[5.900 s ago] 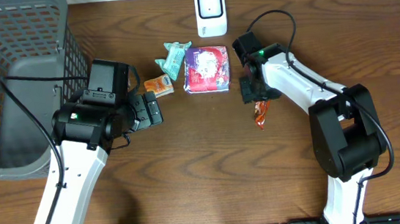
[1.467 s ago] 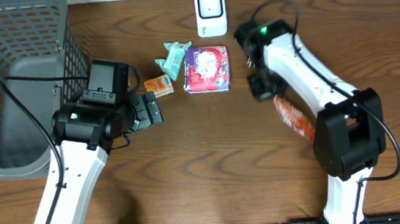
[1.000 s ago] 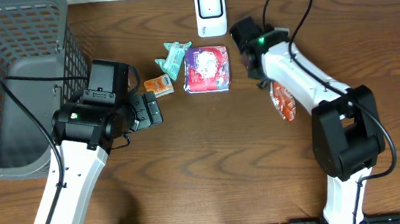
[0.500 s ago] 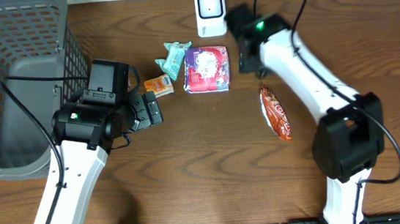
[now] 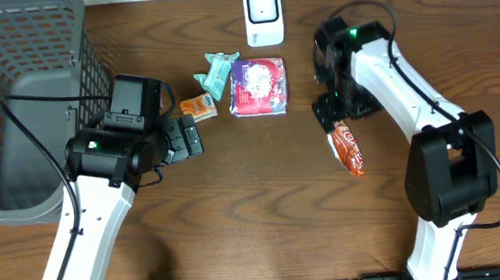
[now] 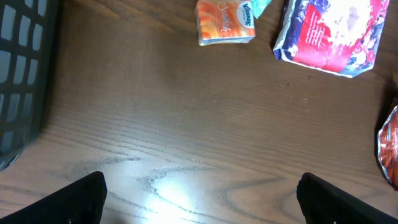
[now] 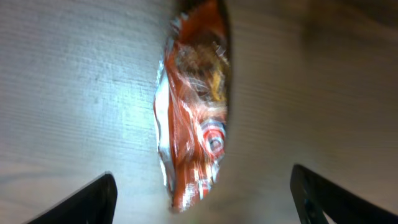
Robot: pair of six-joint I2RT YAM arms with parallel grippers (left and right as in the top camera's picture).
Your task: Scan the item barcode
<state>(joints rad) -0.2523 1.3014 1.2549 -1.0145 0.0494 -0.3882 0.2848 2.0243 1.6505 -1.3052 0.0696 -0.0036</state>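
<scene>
The item, an orange-red foil snack packet (image 5: 347, 147), lies flat on the wooden table to the right of centre. Its barcode does not show. My right gripper (image 5: 335, 113) hovers over the packet's upper end. In the right wrist view the right gripper (image 7: 202, 199) is open, and the packet (image 7: 189, 124) lies on the table between and beyond the fingers, touching neither. The white scanner (image 5: 263, 15) stands at the table's back edge. My left gripper (image 5: 190, 137) is open over bare wood, and in its own view the left gripper (image 6: 202, 199) has nothing between its fingers.
A red-and-blue packet (image 5: 259, 86), an orange tissue pack (image 5: 198, 107) and a teal packet (image 5: 218, 72) lie below the scanner. A grey mesh basket (image 5: 6, 90) fills the left side. The snack packet's edge (image 6: 390, 149) shows at the right of the left wrist view.
My right gripper has opened and let go of the snack packet, which now lies on the table. The right arm moved from beside the scanner to above the packet. The left arm stayed still.
</scene>
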